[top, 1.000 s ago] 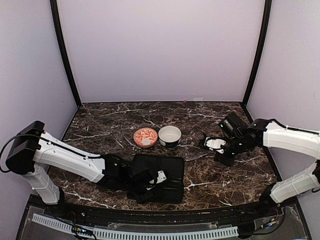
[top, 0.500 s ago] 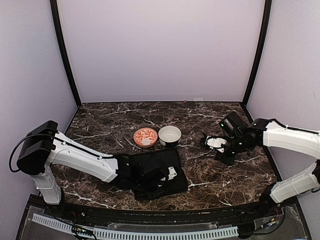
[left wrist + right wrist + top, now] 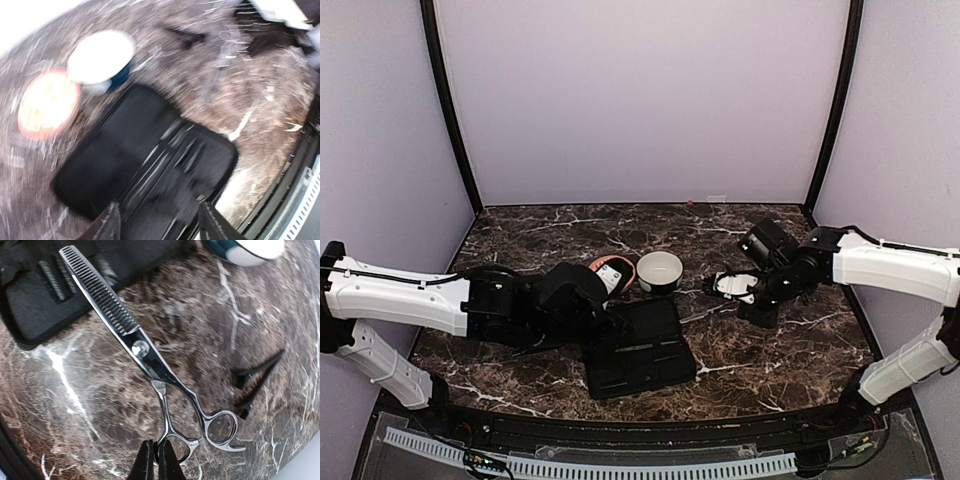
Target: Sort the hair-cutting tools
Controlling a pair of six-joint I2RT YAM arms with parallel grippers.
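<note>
Silvery thinning scissors (image 3: 140, 347) with a toothed blade and ring handles hang above the marble table. My right gripper (image 3: 155, 457) is shut on one ring handle; in the top view it (image 3: 718, 285) is right of the white bowl. Two slim dark clips (image 3: 255, 375) lie on the table beside the scissors. The flat black case (image 3: 635, 345) lies open near the front, and blurred silvery tools (image 3: 170, 145) sit in its slots. My left gripper (image 3: 157, 215) is open and empty above the case. In the top view it (image 3: 602, 290) is by the orange bowl.
The orange-patterned bowl (image 3: 612, 266) and the white bowl (image 3: 660, 270) stand side by side behind the case. Both also show in the left wrist view, orange (image 3: 47, 102) and white (image 3: 100, 50). A dark clip (image 3: 187, 37) lies beyond them. The left wrist view is motion-blurred.
My left arm has lifted off the case and swung back toward the orange bowl. The case has turned a little. My right gripper has moved slightly left with the scissors.
</note>
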